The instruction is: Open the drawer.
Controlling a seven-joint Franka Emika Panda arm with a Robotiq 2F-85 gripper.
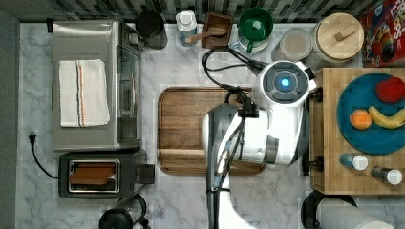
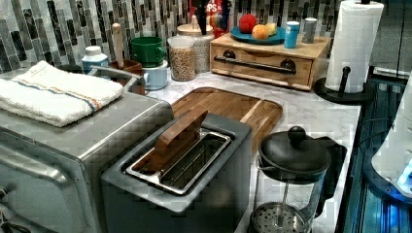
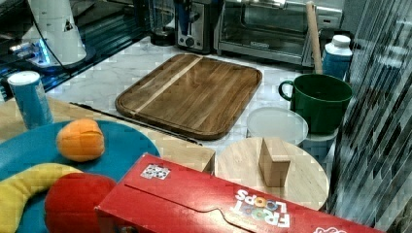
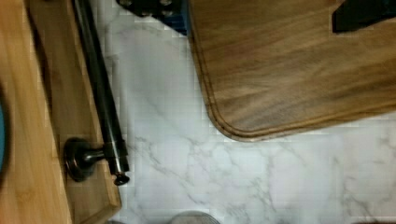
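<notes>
Drawer [image 2: 262,65] sits shut in the bamboo box at the counter's far end in the left view, face flush with the frame, under the blue plate [image 2: 257,38] of fruit. Its black bar handle [image 4: 100,88] runs along the front on two brackets; the wrist view shows one bracket [image 4: 79,158] and the bar's end just beside the marble counter [image 4: 187,168].

My claw hangs above the strip of counter between the handle and the brown wooden tray [image 4: 289,60]. The handle lies close off one side of me, the tray's rounded corner off the other. Nothing touches the bar. My fingers are fully apart; only dark bits of my own hardware edge into the wrist view.

Step in hand, by my reading: the approach. No grasp made, drawer not yet moved.

Next move calls for:
- shifting sideways toward the bar, away from the tray
- dropping low enough to straddle the bar, fingers either side, clear of the bracket
- closing on it, then pulling straight out from the drawer face, toward the tray.

Risk: the bar is thin and may slip.
</notes>
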